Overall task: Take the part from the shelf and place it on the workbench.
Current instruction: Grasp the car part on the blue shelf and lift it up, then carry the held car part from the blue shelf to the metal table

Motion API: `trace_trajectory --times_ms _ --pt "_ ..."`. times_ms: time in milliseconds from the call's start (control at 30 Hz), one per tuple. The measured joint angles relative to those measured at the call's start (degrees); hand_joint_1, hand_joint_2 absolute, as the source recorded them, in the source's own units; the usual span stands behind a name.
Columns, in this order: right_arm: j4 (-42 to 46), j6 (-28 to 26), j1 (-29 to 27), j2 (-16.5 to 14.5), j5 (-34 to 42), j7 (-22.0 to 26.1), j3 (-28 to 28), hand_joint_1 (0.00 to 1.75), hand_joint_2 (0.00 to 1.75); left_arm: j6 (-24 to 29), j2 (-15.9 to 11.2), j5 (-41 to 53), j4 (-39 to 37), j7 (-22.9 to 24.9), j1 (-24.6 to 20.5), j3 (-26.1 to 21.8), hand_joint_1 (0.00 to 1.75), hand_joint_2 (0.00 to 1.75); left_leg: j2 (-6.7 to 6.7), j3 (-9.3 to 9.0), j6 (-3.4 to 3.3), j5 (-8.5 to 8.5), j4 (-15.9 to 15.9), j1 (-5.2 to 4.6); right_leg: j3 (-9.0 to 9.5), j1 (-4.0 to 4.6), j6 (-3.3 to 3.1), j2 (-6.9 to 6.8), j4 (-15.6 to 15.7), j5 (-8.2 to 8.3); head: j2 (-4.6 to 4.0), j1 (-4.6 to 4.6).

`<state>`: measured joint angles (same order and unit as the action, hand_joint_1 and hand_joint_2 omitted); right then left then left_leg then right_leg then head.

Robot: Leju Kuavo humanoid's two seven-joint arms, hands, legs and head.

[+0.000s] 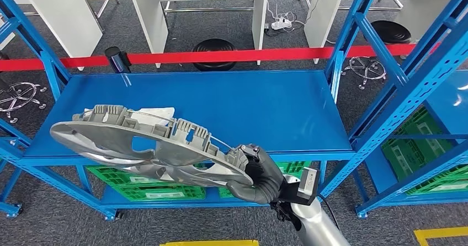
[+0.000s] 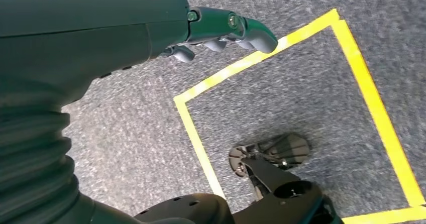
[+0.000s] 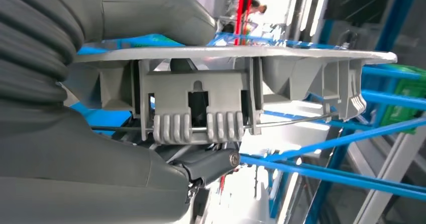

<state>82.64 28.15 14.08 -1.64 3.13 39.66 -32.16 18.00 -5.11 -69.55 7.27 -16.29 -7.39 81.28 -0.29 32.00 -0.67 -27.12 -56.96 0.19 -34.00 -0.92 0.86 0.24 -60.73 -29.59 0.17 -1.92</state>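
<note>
One grey part, round and wheel-cover-like, ribbed with clip tabs along its rim, held out tilted over front edge of blue shelf. Near rim pinched by right hand, dark fingers wrapped under edge, thumb on top. Far rim raised above shelf deck, no contact with deck visible from head view. Thin wire ring running round the clip tabs.

From right wrist view: part seen edge-on, clip tabs and wire ring close up, right hand clamped around rim, thick grey thumb over flat face, darker finger beneath.

Left hand hanging over grey carpet, fingers slightly curled and apart, nothing held. Yellow tape outline on floor below it.

Something white lying on shelf deck behind part, partly hidden, identity unclear. Green crates on lower tier under deck, more green crates in neighbouring rack to right. Red barrier tape stretched behind shelf, dark post at its left. White tables beyond, black stool under middle one, second black stool to right, power strip on carpet between them.
</note>
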Motion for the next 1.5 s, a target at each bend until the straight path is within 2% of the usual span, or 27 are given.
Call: trace_trajectory --times_ms 100,133,167,200,233,300,333,467,533,600,633,667,700,800,867,967,1000,1033,1100,1133,1167,1200,1267,1333,1367,1467,1500 --pt "-1.6 -0.6 1.0 0.0 1.4 0.0 -0.6 1.75 1.75 0.0 0.0 -0.7 0.0 -0.1 0.4 -0.1 0.0 1.75 0.14 -0.11 -0.27 0.04 0.1 0.14 -5.3 -0.04 0.22 0.0 -10.5 -4.75 0.0 0.46" --pt "-2.2 -0.5 1.1 0.0 1.9 0.0 -0.6 1.75 1.75 0.0 0.0 -0.9 0.0 -0.2 0.4 -0.1 0.0 1.75 0.16 -0.11 -0.26 0.01 0.0 0.15 -6.71 -0.08 0.28 0.0 -13.0 -5.31 0.0 0.52" --pt "-2.9 -0.2 1.2 0.0 2.3 0.0 -0.7 1.75 1.75 0.0 0.0 -1.1 0.0 -0.2 0.5 -0.1 0.0 1.75 0.15 -0.11 -0.19 -0.03 -0.2 0.18 -7.14 -0.12 0.29 -0.01 -13.5 -4.77 0.0 0.57" --pt "-3.8 0.3 1.5 0.0 2.6 0.0 -0.8 1.75 1.75 0.0 0.0 -1.4 0.0 -0.1 0.6 -0.1 0.0 1.75 0.11 -0.11 -0.02 -0.12 -0.4 0.23 -6.47 -0.17 0.27 -0.02 -11.7 -3.22 0.0 0.62" --pt "-4.6 1.0 1.8 0.0 3.0 0.0 -1.0 1.75 1.75 0.0 0.1 -1.7 0.0 -0.1 0.6 -0.1 0.0 1.75 0.06 -0.09 0.23 -0.29 -0.7 0.3 -4.83 -0.22 0.2 -0.05 -8.1 -1.07 0.0 0.68" --pt "-6.0 2.3 2.6 0.0 3.5 0.0 -1.4 1.75 1.75 -0.1 0.0 -2.1 0.0 0.0 0.6 -0.2 0.0 1.75 -0.01 0.13 0.92 -0.69 -1.3 0.25 -1.78 -0.14 -0.24 -0.06 -1.5 1.65 0.0 0.78" --pt "-6.6 2.8 3.0 0.0 3.8 0.0 -1.6 1.75 1.75 -0.1 0.0 -2.2 0.0 0.0 0.6 -0.2 0.0 1.75 -0.03 0.27 1.29 -0.79 -1.5 0.2 -1.07 -0.03 -0.56 -0.03 0.2 2.14 0.0 0.76" --pt "-8.2 4.9 3.7 0.0 4.5 0.0 -1.8 1.75 1.75 -0.4 -0.2 -2.4 -0.1 0.1 0.6 -0.5 0.0 1.75 -0.02 0.64 2.72 -1.02 -1.8 0.41 -1.4 0.2 -2.2 0.01 0.9 2.74 0.0 0.58" --pt "-8.6 6.2 4.2 0.0 4.7 0.0 -1.8 1.75 1.75 -0.6 -0.3 -2.4 -0.1 0.1 0.6 -0.5 0.0 1.75 0.03 2.04 3.24 -4.04 -5.4 0.54 -1.77 0.01 -2.93 -0.12 1.2 3.26 0.0 0.21" --pt "-8.9 7.3 4.5 0.0 4.8 0.1 -1.9 1.75 1.75 -0.6 -0.3 -2.4 -0.1 0.1 0.6 -0.5 0.0 1.75 0.06 4.8 3.6 -8.56 -12.9 0.6 -2.48 0.09 -3.23 -0.16 1.2 3.8 0.0 -0.2" --pt "-9.0 7.7 4.5 0.0 4.8 0.1 -1.9 1.75 1.75 -0.7 -0.3 -2.4 -0.1 0.1 0.7 -0.5 0.0 1.75 0.06 5.76 3.69 -9.94 -15.9 0.61 -2.89 0.13 -3.26 -0.16 1.2 4.11 0.0 -0.28" --pt "-9.2 8.0 4.5 0.0 4.8 0.0 -1.9 1.75 1.75 -0.7 -0.3 -2.4 -0.1 0.1 0.7 -0.5 0.0 1.75 0.05 5.86 3.72 -10.32 -17.2 0.61 -3.31 0.16 -3.22 -0.16 1.2 4.45 0.0 -0.33" --pt "-9.4 8.2 4.5 0.0 4.8 0.0 -2.0 1.75 1.75 -0.7 -0.3 -2.4 -0.1 0.1 0.7 -0.5 0.0 1.75 0.06 4.71 3.65 -9.58 -15.9 0.61 -3.72 0.18 -3.14 -0.15 1.1 4.81 0.0 -0.38" --pt "-9.7 8.3 4.7 0.0 4.6 0.0 -2.0 1.75 1.75 -0.7 -0.4 -2.4 -0.1 0.1 0.6 -0.5 0.0 1.75 0.03 -2.52 3.0 -5.52 -3.9 0.47 -4.58 0.25 -2.52 -0.12 1.1 5.95 0.0 -0.52" --pt "-9.8 8.2 4.9 0.0 4.3 0.0 -2.0 1.75 1.75 -0.7 -0.5 -2.4 -0.1 0.1 0.4 -0.5 0.0 1.75 -0.03 -4.25 2.35 -4.51 -0.3 0.13 -4.69 0.3 -1.8 -0.13 1.3 6.65 0.0 -0.49" --pt "-10.0 7.8 4.9 0.1 3.8 0.0 -2.1 1.75 1.75 -0.7 -0.4 -2.4 -0.1 0.0 0.5 -0.5 0.0 1.75 0.08 -3.43 1.08 -3.12 -0.3 0.0 -4.92 0.13 -0.65 -0.08 1.6 7.14 0.0 -0.42" --pt "-10.0 7.7 4.8 0.2 3.7 0.0 -2.2 1.75 1.75 -0.8 -0.4 -2.3 -0.1 0.0 0.5 -0.5 0.0 1.75 0.19 -3.0 0.59 -2.48 -0.2 0.11 -5.44 0.09 -0.37 -0.05 0.7 5.91 0.0 -0.32" --pt "-10.0 7.6 4.8 0.2 3.5 0.0 -2.2 1.75 1.75 -0.8 -0.4 -2.3 -0.1 0.0 0.5 -0.5 0.0 1.75 0.32 -2.42 0.21 -1.83 -0.2 0.24 -6.29 0.08 -0.16 -0.04 -1.4 3.67 0.0 -0.15" --pt "-10.0 7.6 4.6 0.3 3.4 0.0 -2.3 1.75 1.75 -0.9 -0.4 -2.3 -0.1 0.0 0.5 -0.5 0.0 1.75 0.47 -0.94 -0.21 -0.76 -0.3 0.21 -8.48 0.05 0.16 -0.04 -8.6 -2.04 0.0 0.22" --pt "-10.0 7.7 4.4 0.4 3.3 0.0 -2.3 1.75 1.75 -0.9 -0.4 -2.3 -0.1 0.0 0.6 -0.5 0.0 1.75 0.5 -0.14 -0.24 -0.25 -0.4 0.18 -9.18 0.06 0.28 -0.04 -12.1 -3.83 0.0 0.33" --pt "-10.0 7.7 4.2 0.4 3.2 0.0 -2.3 1.75 1.75 -0.9 -0.4 -2.3 -0.1 0.0 0.6 -0.5 0.0 1.75 0.52 0.64 -0.22 0.23 -0.5 0.14 -9.12 0.07 0.33 -0.04 -14.3 -4.39 0.0 0.38" --pt "-10.0 7.8 4.0 0.5 3.1 0.0 -2.3 1.75 1.75 -0.9 -0.4 -2.3 -0.1 0.0 0.6 -0.5 0.0 1.75 0.53 1.39 -0.15 0.65 -0.7 0.13 -8.05 0.08 0.3 -0.04 -14.5 -3.82 0.0 0.44" --pt "-10.0 7.8 3.8 0.6 2.8 0.0 -2.4 1.75 1.75 -0.9 -0.3 -2.4 -0.1 0.0 0.6 -0.5 0.0 1.75 0.54 2.65 0.13 1.28 -1.3 0.13 -2.93 0.11 -0.04 -0.06 -8.8 -1.48 0.0 0.57" --pt "-9.9 7.9 3.8 0.7 2.5 0.0 -2.6 1.75 1.75 -0.9 -0.2 -2.4 -0.1 0.0 0.6 -0.5 0.0 1.75 0.56 3.52 0.64 1.78 -1.8 0.03 2.37 0.41 -0.62 -0.1 -1.3 -1.13 0.0 0.62" --pt "-9.8 7.9 3.8 0.7 2.4 0.0 -2.6 1.75 1.75 -0.9 -0.2 -2.4 -0.1 0.0 0.6 -0.5 0.0 1.75 0.57 3.72 1.0 2.06 -2.0 0.0 3.71 0.58 -0.91 -0.08 0.8 -1.44 0.0 0.63" --pt "-9.7 7.8 3.7 0.7 2.2 0.1 -2.7 1.75 1.75 -0.8 -0.3 -2.5 -0.1 0.0 0.6 -0.5 0.0 1.75 0.52 4.05 2.2 2.77 -1.9 0.14 3.49 0.67 -1.98 -0.1 1.9 -0.82 0.0 0.64" --pt "-9.7 7.7 3.7 0.7 2.1 0.1 -2.8 1.75 1.75 -0.8 -0.3 -2.5 -0.2 0.0 0.6 -0.5 0.0 1.75 0.47 4.45 2.52 1.89 -2.5 0.21 3.09 0.56 -2.44 -0.17 2.1 -0.24 0.0 0.57"
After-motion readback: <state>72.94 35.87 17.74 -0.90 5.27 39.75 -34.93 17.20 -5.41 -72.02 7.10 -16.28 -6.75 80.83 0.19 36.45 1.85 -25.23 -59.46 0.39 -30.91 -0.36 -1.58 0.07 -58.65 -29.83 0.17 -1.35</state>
